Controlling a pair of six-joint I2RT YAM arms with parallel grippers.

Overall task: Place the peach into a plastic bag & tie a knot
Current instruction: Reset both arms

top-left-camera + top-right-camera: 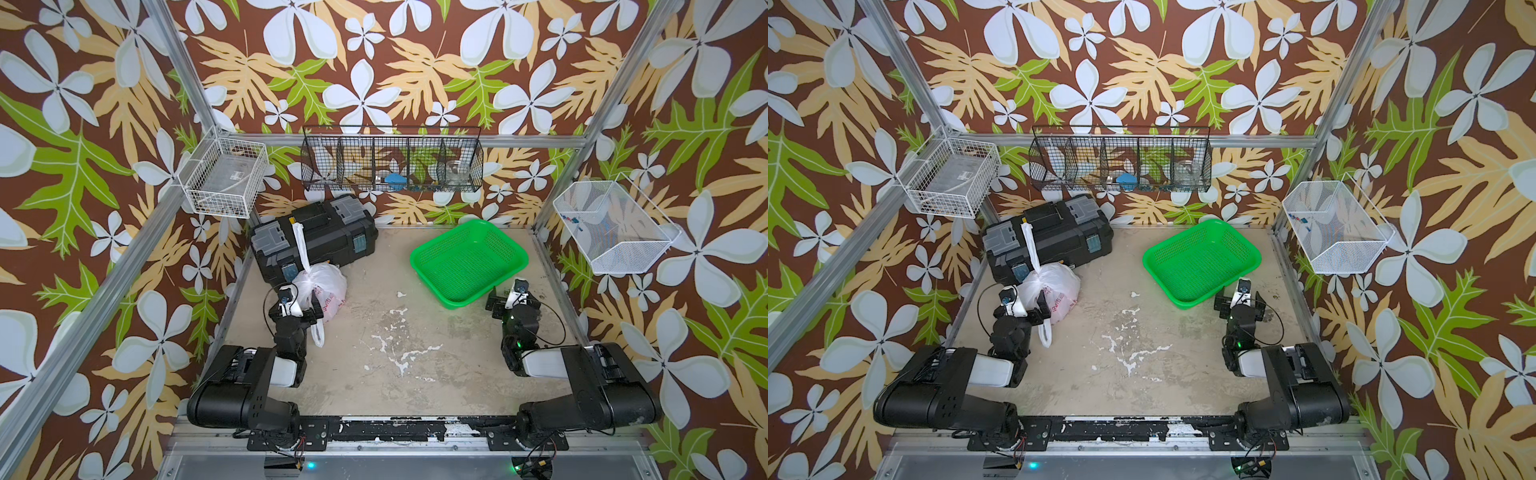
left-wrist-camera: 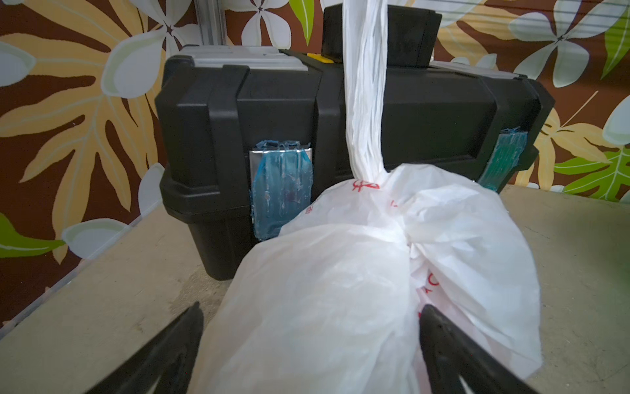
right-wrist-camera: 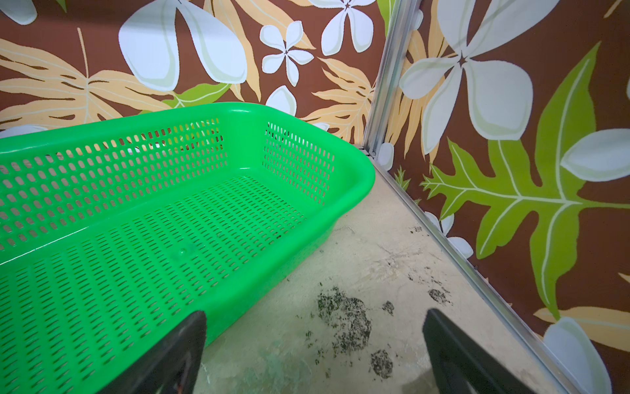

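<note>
- Sitting at centre left in both top views, the plastic bag (image 1: 324, 284) rests on the table (image 1: 415, 353) as a rounded white bundle, just in front of the black toolbox (image 1: 328, 232).
- The knot (image 1: 308, 273) closes the bag's mouth at its upper left. What is inside cannot be made out through the crinkled plastic.
- The upper strap end (image 1: 300, 245) rises from the knot and leans against the toolbox.
- The lower strap end (image 1: 318, 332) trails toward the bottom of the frame onto the table, past the left tool (image 1: 297, 308).
- Red print (image 1: 332, 300) shows on the bag's lower right side.
- The left tool sits at the bag's lower edge with its jaws spread wide.
- In the left wrist view the bag's body bulges between the two black fingers (image 2: 443, 341). One of them lies against the plastic, but the jaws do not close on it.
- The right tool (image 1: 514, 302) sits at centre right with its jaws equally wide, holding nothing. It is low over bare table, just beside the near corner of the green basket (image 1: 467, 262).
- The green basket lies right of centre toward the back, well apart from the bag.
- A black wire rack (image 1: 392, 158) hangs on the back wall at upper centre.
- A white wire basket (image 1: 224, 183) hangs at upper left, and a white mesh basket (image 1: 615, 228) hangs on the right wall.
</note>
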